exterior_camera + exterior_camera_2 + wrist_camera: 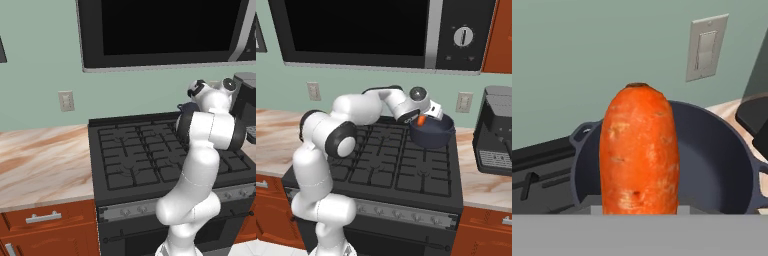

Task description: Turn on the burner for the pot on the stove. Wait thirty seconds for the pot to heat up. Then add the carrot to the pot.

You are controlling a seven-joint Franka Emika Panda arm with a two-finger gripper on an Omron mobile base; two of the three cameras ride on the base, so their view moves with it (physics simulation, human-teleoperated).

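One carrot (pixel 639 152) is clamped in the pincer (pixel 423 118), which is clenched on it and holds it above the open mouth of the pot (pixel 432 133). Seen from the hand, the carrot stands upright in front of the pot's dark blue-grey hollow, with one of the pot's small side handles to its left. From the right base view, the pot sits on the far right burner of the stove (pixel 381 165), and the white arm reaches across the black grates to it. A grey strip of knobs runs along the stove's near edge. A black microwave (pixel 371 30) hangs above. On the marbled table (pixel 40 160) right of the stove stands a black appliance (pixel 496 131).
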